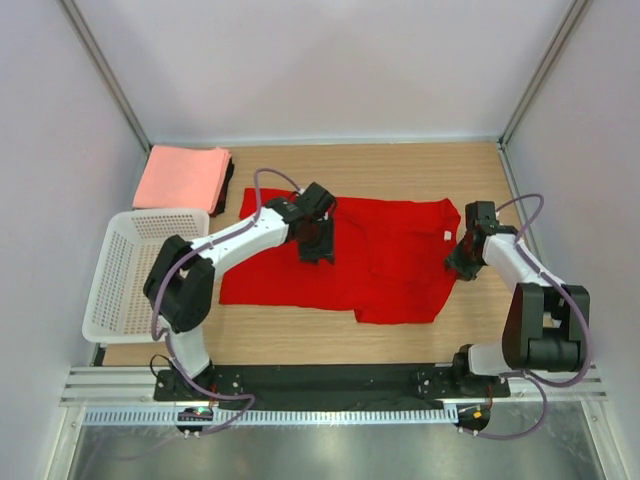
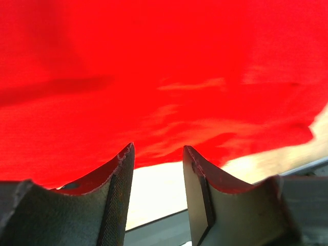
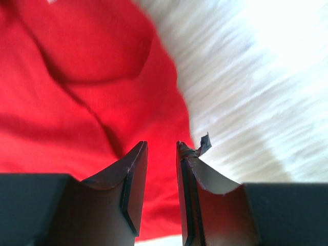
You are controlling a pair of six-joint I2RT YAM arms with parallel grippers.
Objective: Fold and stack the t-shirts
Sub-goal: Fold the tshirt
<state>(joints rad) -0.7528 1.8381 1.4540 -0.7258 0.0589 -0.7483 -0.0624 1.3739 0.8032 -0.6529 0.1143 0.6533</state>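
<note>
So the red t-shirt (image 1: 390, 270) is lying spread across the middle of the tabletop (image 1: 300, 340), a bit rumpled, with the near right part looking doubled over on itself. That's the one getting worked on.

The left claw (image 1: 318, 238) is hanging low over about the middle of the shirt. In its wrist view the jaws are sitting moderately apart with nothing pinched between them, just red cloth beyond. The right claw (image 1: 463, 258) is sitting at the shirt's right edge, where the cloth is meeting bare wood. Its jaws are showing a narrower gap, and I'm not seeing any fabric caught in there either. My guess is that both are placed at different parts of the shirt to handle a fold from two spots at once, since floppy cloth is going to sag if only one corner is lifted.

The finished pile is waiting at the back left corner: salmon-pink folded shirts (image 1: 180, 178) with a dark one (image 1: 228, 185) peeking out along the right side. That's probably where the red one is heading. A white mesh basket (image 1: 110, 300) is sitting just in front of the pile, at the left edge.

The surface is looking like pale wood grain, and plain white walls (image 1: 320, 60) are boxing in the whole cell.
</note>
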